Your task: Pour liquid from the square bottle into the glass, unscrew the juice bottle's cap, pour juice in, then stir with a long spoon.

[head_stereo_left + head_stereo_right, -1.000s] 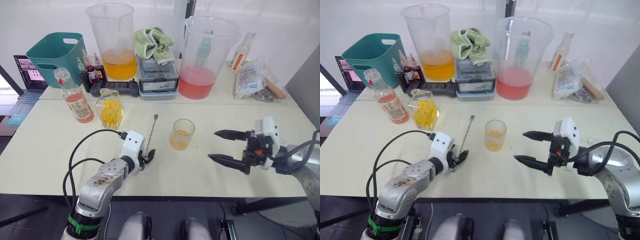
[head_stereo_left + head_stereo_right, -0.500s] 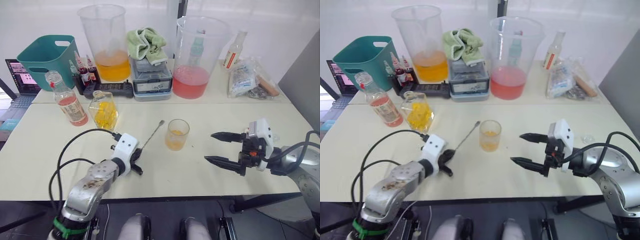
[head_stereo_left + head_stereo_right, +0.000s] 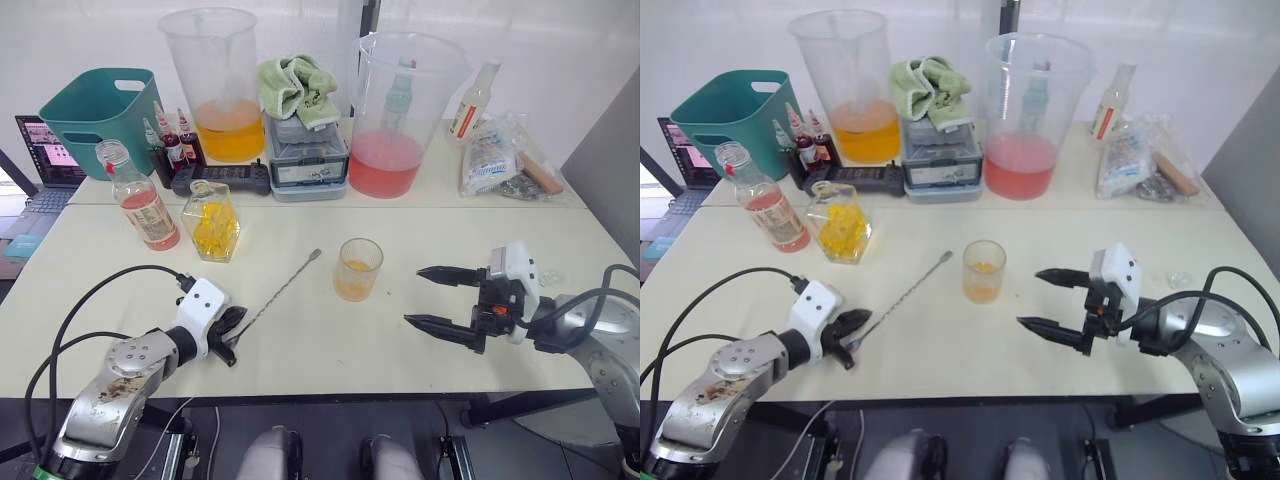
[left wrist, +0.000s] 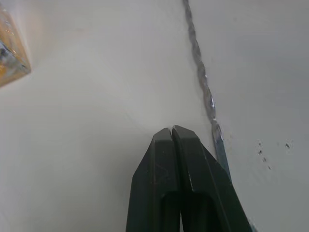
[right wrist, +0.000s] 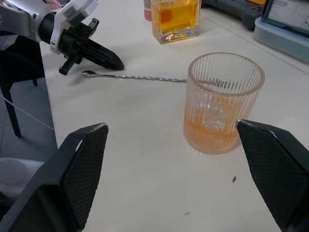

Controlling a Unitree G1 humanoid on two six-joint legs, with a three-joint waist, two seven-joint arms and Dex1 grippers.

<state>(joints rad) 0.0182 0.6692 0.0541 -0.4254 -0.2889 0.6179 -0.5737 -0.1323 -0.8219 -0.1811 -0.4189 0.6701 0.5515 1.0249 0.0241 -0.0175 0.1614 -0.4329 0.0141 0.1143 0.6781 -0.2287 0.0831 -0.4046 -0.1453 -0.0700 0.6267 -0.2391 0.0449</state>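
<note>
The long spoon (image 3: 280,293) lies flat on the cream table (image 3: 320,350), slanting from near the glass (image 3: 358,270) toward my left gripper (image 3: 236,325). That gripper is shut and empty; its closed fingers (image 4: 171,145) rest beside the spoon's handle (image 4: 203,82), which is not between them. The glass holds a little orange liquid. My right gripper (image 3: 414,295) stands wide open to the right of the glass, apart from it. The square bottle (image 3: 214,222) and the juice bottle (image 3: 142,200), its neck open, stand at the back left. The cap is not discernible.
Behind stand two huge pitchers, one with orange liquid (image 3: 220,80) and one with pink (image 3: 405,110). A grey box with a green cloth (image 3: 300,85), a teal basket (image 3: 100,110), dropper bottles (image 3: 175,140), a black controller (image 3: 220,178) and plastic bags (image 3: 500,160) line the rear.
My left gripper has shut and drawn back to the left, toward the near edge. The spoon has swung to a stronger slant. The right arm has held still.
</note>
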